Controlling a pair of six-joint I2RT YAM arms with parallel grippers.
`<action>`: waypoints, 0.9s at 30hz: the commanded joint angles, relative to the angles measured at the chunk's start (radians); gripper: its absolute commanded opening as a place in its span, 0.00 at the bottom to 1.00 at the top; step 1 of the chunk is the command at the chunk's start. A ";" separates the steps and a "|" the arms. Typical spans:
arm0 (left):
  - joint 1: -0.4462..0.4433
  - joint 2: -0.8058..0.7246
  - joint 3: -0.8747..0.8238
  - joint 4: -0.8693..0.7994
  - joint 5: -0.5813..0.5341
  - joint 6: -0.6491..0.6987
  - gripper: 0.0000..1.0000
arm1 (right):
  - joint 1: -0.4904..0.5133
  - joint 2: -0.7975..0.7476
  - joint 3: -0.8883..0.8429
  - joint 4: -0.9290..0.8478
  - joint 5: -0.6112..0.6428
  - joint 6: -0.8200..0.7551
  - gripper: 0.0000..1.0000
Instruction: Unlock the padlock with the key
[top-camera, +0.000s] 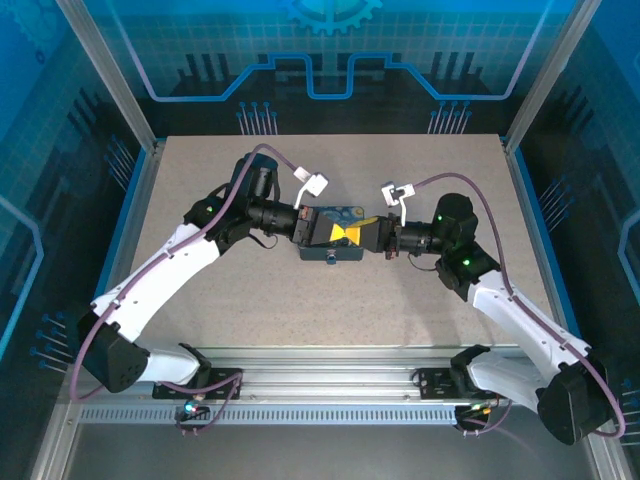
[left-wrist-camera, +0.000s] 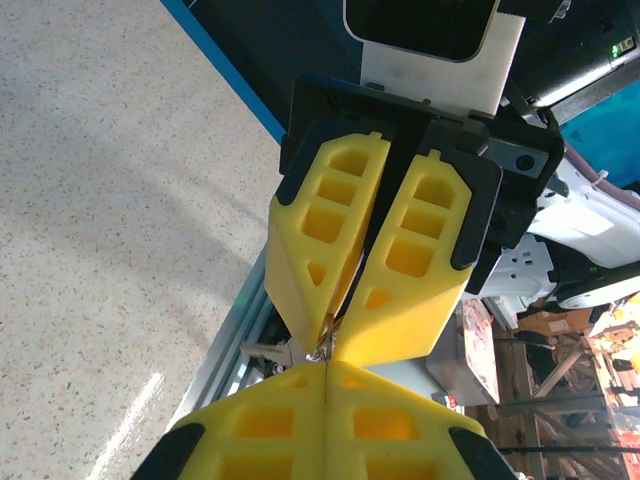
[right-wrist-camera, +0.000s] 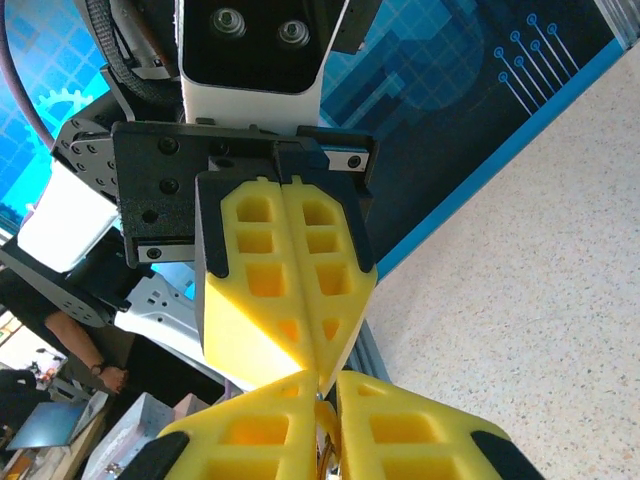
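Note:
My two grippers meet tip to tip above the middle of the table. The left gripper (top-camera: 338, 233) (left-wrist-camera: 328, 364) is shut on something thin, seemingly the key's head, which its yellow fingers hide. A small ring and a second silver key (left-wrist-camera: 268, 352) dangle right at its tips. The right gripper (top-camera: 353, 234) (right-wrist-camera: 333, 382) is shut on a brass piece, seemingly the padlock (right-wrist-camera: 326, 436) (left-wrist-camera: 328, 326). Most of the padlock is hidden between the right gripper's fingers (right-wrist-camera: 400, 430), and only a brass sliver shows at the point where the tips touch.
A dark block with a blue dot (top-camera: 330, 254) shows just under the joined grippers; I cannot tell what it is. The speckled table (top-camera: 200, 180) spreads all around. Aluminium rails (top-camera: 330, 355) and blue walls close the cell.

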 joint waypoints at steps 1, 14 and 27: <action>-0.002 -0.018 -0.011 0.026 -0.008 -0.019 0.00 | 0.008 -0.028 0.030 -0.007 -0.042 -0.021 0.12; 0.063 -0.044 -0.071 0.098 -0.087 -0.126 0.48 | 0.006 -0.065 0.112 -0.311 0.072 -0.224 0.00; 0.154 -0.057 -0.117 0.059 -0.300 -0.308 0.72 | 0.127 0.054 0.350 -0.725 0.777 -0.685 0.00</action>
